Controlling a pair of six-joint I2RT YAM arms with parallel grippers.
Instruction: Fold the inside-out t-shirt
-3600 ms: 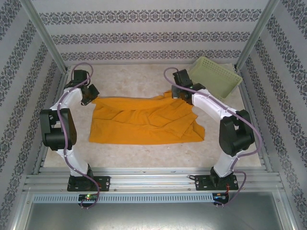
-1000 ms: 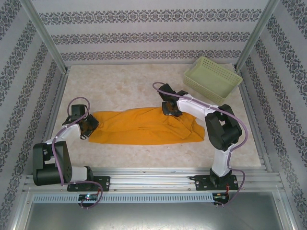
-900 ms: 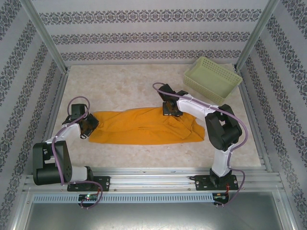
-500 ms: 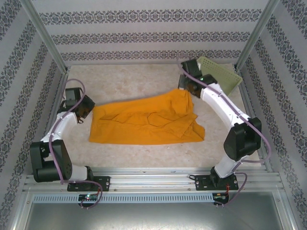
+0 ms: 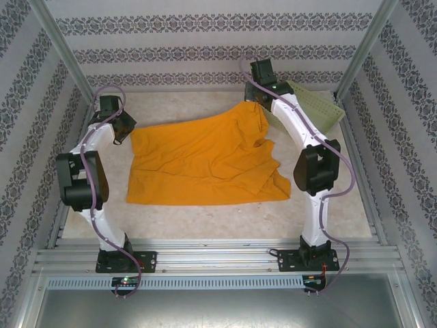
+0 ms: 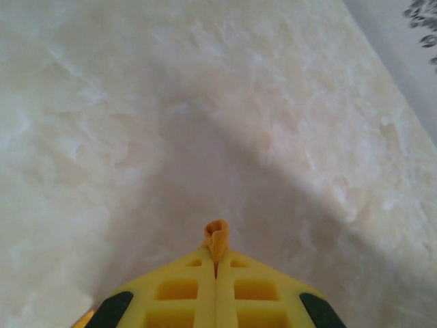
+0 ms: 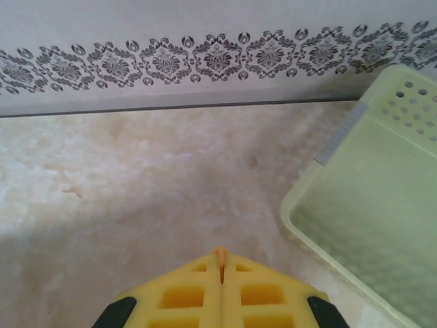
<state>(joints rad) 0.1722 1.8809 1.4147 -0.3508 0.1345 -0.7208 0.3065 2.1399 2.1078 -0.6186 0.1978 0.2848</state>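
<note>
We see both arms stretched toward the top of the overhead frame. The left arm bends up along the left side, its left gripper (image 5: 126, 134) at the upper left corner of the inside-out t-shirt (image 5: 205, 162). The right arm runs up the right side, its right gripper (image 5: 255, 102) at the shirt's upper right peak, just beside the pale green basket (image 5: 321, 109).

In the left wrist view the yellow fingers (image 6: 184, 290) are pressed together, with a small tuft of orange cloth (image 6: 217, 238) pinched at their tips. In the right wrist view the fingers (image 7: 184, 295) are also clenched, with a thin sliver of orange (image 7: 220, 255) between them.

The shirt lies spread on the marble table (image 5: 184, 109), centre of frame. A second ago it was a narrow band and both grippers sat lower. Now its far edge is drawn up toward the back wall, and the cloth is opened wider.
</note>
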